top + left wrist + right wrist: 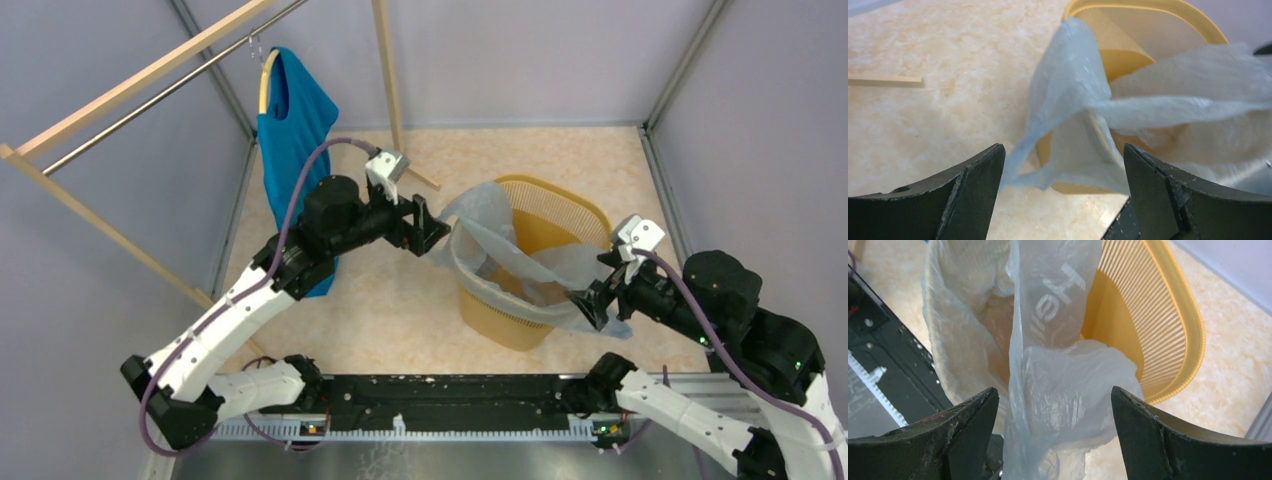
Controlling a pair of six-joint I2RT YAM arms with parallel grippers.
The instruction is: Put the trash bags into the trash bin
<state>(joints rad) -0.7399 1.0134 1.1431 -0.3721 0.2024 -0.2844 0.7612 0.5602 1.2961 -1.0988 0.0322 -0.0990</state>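
Bench [400, 310] carries the yellow trash bin [555, 205], with the trash bag [490, 235] draped over its rim from 9 to 5 o'clock, partly inside. Left end effector [445, 232] at the bin's 9 o'clock and right end effector [587, 300] at 4 o'clock are both spread wide. Bag film lies between their fingers, unclamped.

Hidden behind the translucent plastic bag [480, 215]: near rim of the yellow-orange basket [560, 215]. Partly covered by the left arm [250, 290]: lower half of the teal shirt [295, 120]. Cut off at 6 o'clock: left gripper's fingers [963, 200], right gripper's fingers [1158, 440]. Legible only partly: white lettering [1053, 300] on the bag.
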